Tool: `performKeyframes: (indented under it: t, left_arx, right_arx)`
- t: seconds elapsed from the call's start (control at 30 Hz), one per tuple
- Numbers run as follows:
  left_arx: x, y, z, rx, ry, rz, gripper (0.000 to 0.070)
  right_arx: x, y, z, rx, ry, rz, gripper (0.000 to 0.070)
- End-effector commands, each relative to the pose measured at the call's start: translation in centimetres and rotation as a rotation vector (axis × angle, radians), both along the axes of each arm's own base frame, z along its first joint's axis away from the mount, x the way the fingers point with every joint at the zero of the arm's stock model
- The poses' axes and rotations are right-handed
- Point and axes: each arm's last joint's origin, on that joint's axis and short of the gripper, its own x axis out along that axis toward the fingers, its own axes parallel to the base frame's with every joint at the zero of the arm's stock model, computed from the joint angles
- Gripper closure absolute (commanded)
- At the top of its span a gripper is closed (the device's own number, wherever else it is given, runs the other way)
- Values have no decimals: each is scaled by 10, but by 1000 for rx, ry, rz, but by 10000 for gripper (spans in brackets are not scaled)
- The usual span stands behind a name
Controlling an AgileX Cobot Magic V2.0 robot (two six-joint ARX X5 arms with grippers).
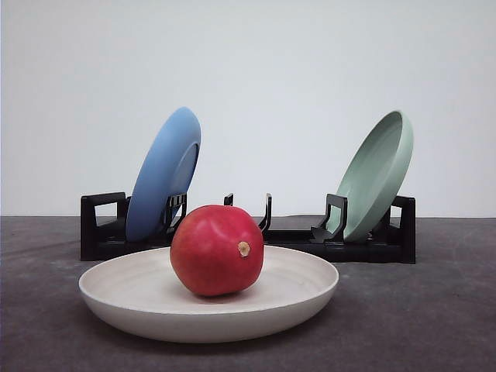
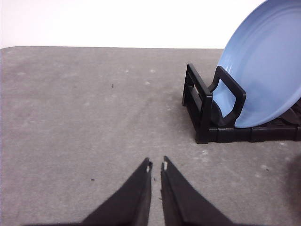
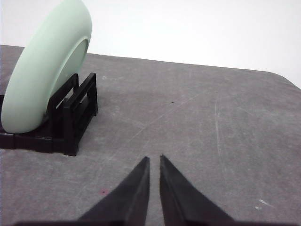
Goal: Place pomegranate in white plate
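The glossy red pomegranate (image 1: 216, 249) rests inside the white plate (image 1: 302, 294), which lies flat on the grey table near the front, its tan nub facing forward-right. My left gripper (image 2: 156, 165) hovers over bare table beside the rack's left end, its fingers nearly touching and holding nothing. My right gripper (image 3: 154, 159) hangs over bare table past the rack's right end, also shut and empty.
Behind the white plate a black dish rack (image 1: 364, 246) spans the table. A blue plate (image 1: 164, 172) leans in its left slots, seen close in the left wrist view (image 2: 268, 61). A pale green plate (image 1: 377, 172) leans in its right slots (image 3: 44, 66).
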Motion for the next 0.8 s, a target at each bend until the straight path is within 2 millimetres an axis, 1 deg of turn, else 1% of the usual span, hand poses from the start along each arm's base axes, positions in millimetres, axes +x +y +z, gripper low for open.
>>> performKeyframes:
  t: [0.0,0.77]
  left_arx:
    - [1,0,-2,10,-7,-3,682]
    - [1,0,-2,10,-7,-3,682]
  right_arx:
    - [0,0,0,14,-5,-1,665]
    - [0,0,0,14,-5,-1,665]
